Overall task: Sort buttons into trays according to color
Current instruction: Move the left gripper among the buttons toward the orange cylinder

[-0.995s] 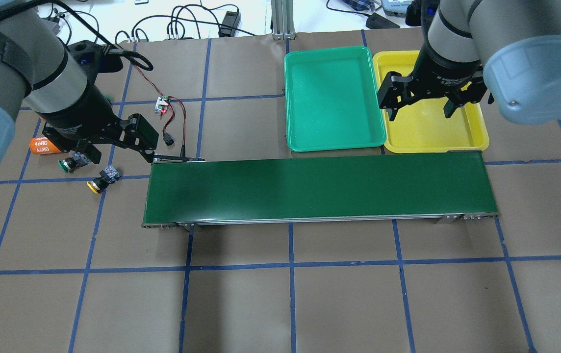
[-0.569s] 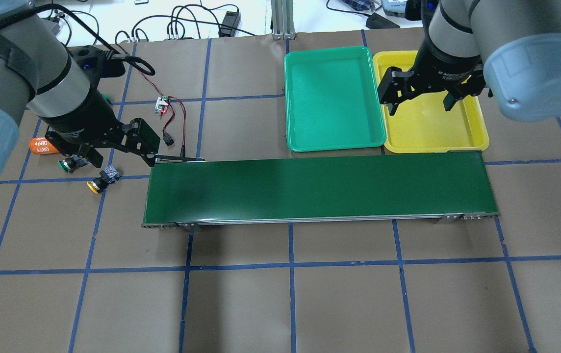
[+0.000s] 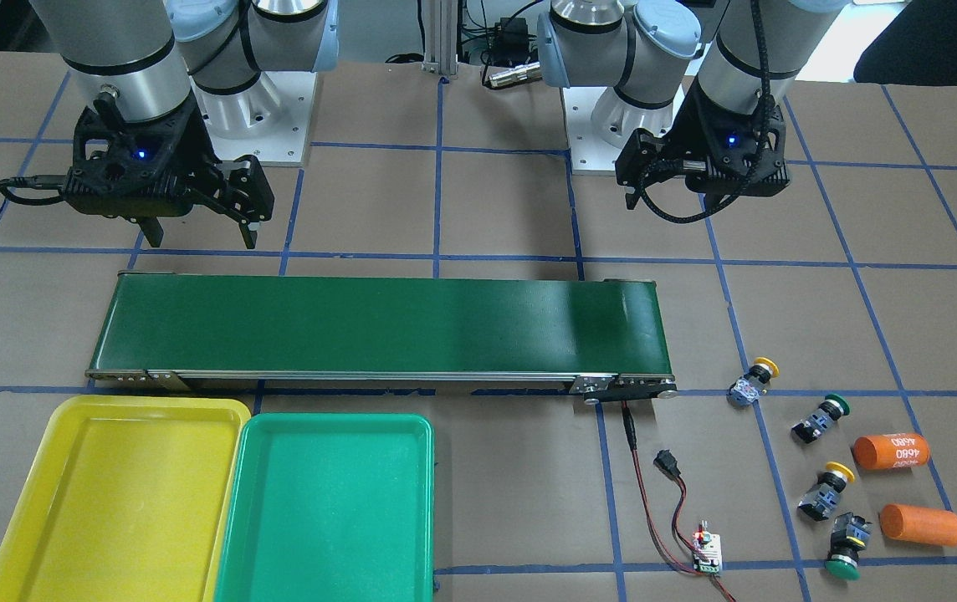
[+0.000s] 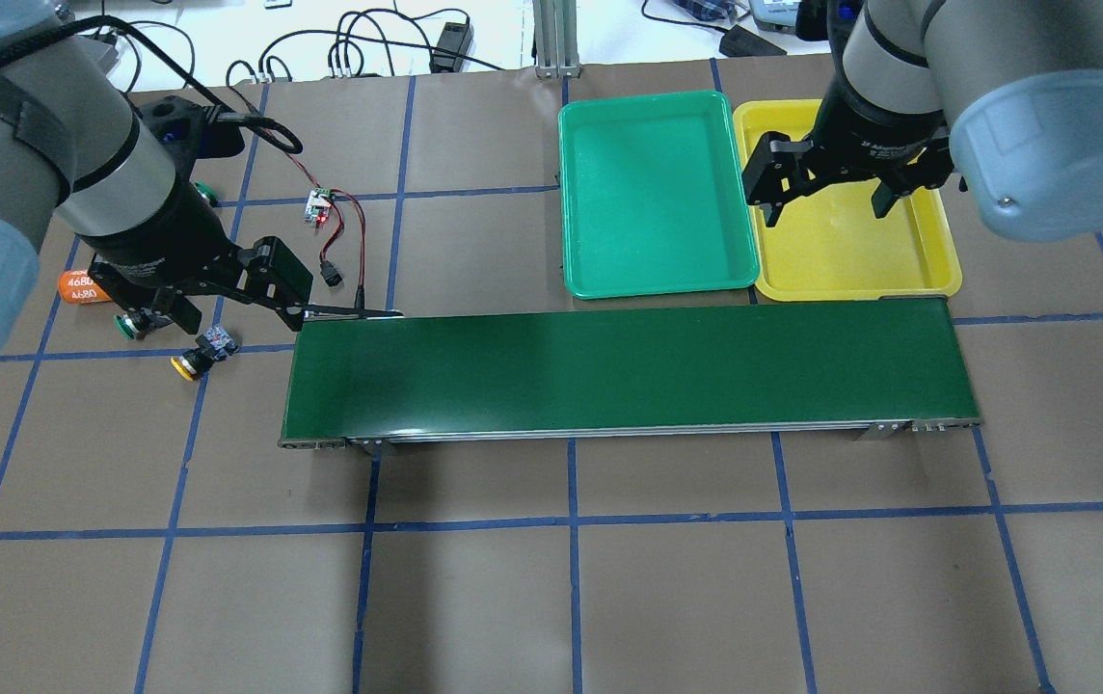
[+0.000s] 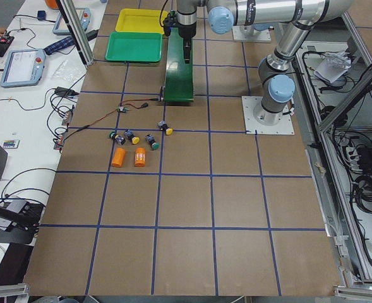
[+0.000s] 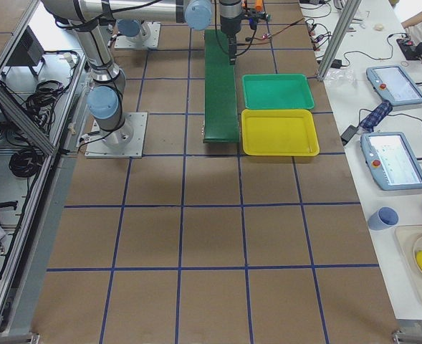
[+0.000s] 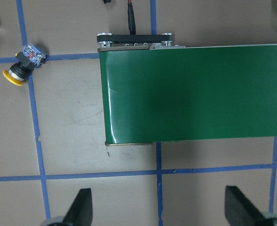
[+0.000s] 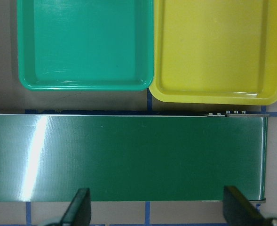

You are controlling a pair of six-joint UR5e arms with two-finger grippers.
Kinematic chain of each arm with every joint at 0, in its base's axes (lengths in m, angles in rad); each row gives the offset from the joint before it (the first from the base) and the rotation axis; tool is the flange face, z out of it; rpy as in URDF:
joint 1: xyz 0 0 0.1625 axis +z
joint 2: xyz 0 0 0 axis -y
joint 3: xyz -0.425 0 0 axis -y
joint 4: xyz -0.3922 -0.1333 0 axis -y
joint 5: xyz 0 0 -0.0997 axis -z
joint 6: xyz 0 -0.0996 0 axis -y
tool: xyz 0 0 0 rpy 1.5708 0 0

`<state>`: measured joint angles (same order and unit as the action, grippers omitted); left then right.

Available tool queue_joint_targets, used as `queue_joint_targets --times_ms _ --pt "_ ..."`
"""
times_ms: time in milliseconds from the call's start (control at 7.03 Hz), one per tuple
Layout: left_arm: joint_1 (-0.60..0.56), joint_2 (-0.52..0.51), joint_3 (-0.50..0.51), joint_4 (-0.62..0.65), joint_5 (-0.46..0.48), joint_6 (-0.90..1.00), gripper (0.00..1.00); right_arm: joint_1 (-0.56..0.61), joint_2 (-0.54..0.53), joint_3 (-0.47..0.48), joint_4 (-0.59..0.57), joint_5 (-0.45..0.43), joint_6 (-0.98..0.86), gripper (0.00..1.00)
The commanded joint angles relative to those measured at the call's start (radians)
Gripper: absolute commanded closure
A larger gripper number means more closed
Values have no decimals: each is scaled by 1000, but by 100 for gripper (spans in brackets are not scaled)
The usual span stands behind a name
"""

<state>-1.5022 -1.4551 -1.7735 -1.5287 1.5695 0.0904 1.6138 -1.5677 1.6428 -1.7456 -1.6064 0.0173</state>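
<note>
Over by one end of the conveyor belt (image 3: 378, 322), the left gripper (image 7: 159, 207) hangs spread and holding nothing; four buttons (image 3: 820, 418) lie nearby on the brown-papered table (image 4: 667, 598), beside orange cylinders (image 3: 891, 451). The right gripper (image 4: 826, 209), likewise spread, hovers by the yellow tray (image 3: 110, 502) and green tray (image 3: 328, 510).

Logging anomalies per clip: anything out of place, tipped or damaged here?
Nothing looks damaged or spilled. The four yellow- and green-capped push-buttons lie on their sides beside two orange cylinders; a small circuit board trails red-black wires from the end of the dark green conveyor belt.
</note>
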Motion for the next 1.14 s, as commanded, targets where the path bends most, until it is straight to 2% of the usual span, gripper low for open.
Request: queue_joint_targets --times_ms 0,142,284,427,569,711,995 --pt "11 -10 -1 2 125 -1 0 0 0 0 0 0 0 0" --pt "42 -17 -1 10 167 -12 0 0 0 0 0 0 1 0" --pt "49 -28 0 10 161 -8 0 0 0 0 1 0 1 0" --pt "45 -37 -3 12 152 -15 0 0 0 2 0 0 1 0" --pt "39 -34 -10 27 86 -18 0 0 -2 3 1 0 3 0" --pt "36 -33 -32 69 60 -17 0 0 0 3 1 0 1 0" --pt "42 -16 -76 79 67 -12 0 0 -2 3 1 -1 3 0"
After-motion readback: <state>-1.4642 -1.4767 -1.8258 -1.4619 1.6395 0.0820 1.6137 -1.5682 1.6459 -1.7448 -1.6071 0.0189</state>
